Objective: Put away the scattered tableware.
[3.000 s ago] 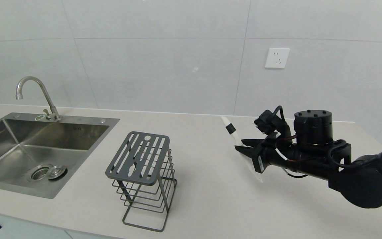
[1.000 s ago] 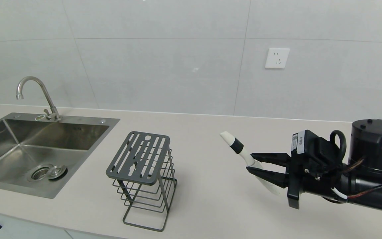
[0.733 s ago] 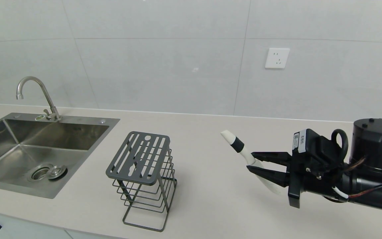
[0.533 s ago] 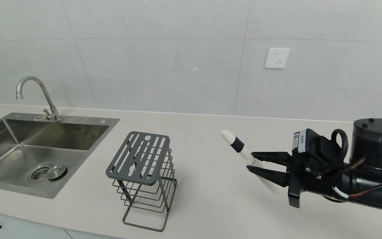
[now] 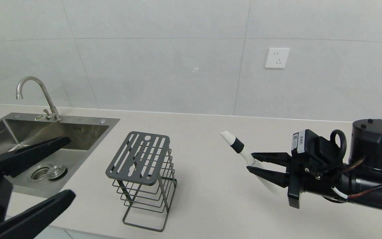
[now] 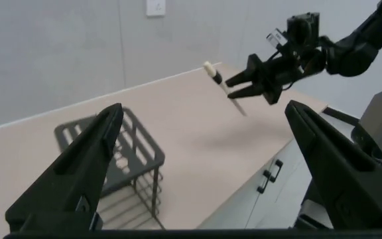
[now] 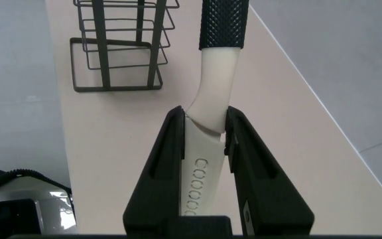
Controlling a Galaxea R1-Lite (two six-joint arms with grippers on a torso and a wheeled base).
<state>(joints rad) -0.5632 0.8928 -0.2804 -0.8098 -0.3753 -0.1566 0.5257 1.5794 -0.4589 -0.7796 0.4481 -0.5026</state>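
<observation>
Now right gripper (image 5: 249, 162) clamped on white knife (image 5: 236, 145); left gripper (image 5: 70, 167) spread wide; strainer (image 5: 40, 173) lies in sink (image 5: 78, 118).

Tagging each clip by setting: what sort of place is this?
Most likely a home-style kitchen: a stainless steel sink with a curved metal tap is set into a pale countertop, a dark grey wire rack stands on it, and grey wall tiles carry a white socket behind.
</observation>
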